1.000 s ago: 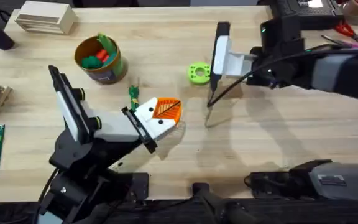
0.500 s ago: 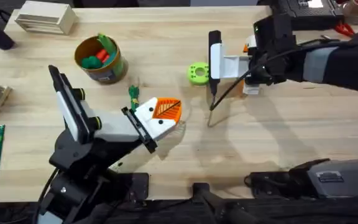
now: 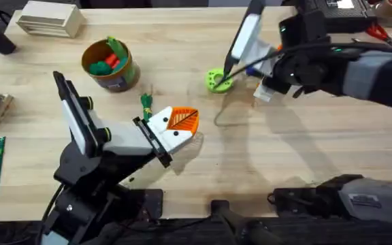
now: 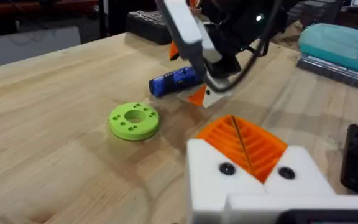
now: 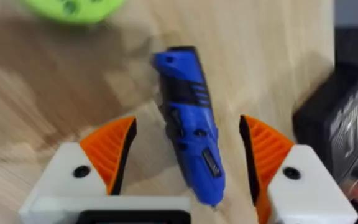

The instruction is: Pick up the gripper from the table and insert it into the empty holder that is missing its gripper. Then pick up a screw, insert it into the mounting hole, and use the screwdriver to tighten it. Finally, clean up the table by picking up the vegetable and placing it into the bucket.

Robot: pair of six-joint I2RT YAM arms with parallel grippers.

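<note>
Meanwhile, the right gripper [image 5: 185, 155] stands with its two orange-padded fingers [image 5: 114, 149] spread wide, one to each side of the single blue screwdriver [image 5: 188, 124], which lies on the wooden table [image 3: 305, 150] near one bright-green ring [image 3: 217, 80]. One orange bucket [image 3: 109, 64] of toy vegetables sits well apart, one small green vegetable [image 3: 145, 103] lies just beside the left gripper [image 3: 175, 129], and whether that gripper's fingers are parted or closed I cannot tell.

Wooden table [image 3: 305, 150] carries: bucket [image 3: 107, 64], green ring [image 3: 217, 80], vegetable [image 3: 145, 103], screwdriver [image 5: 188, 124], wooden block [image 3: 50, 19].
</note>
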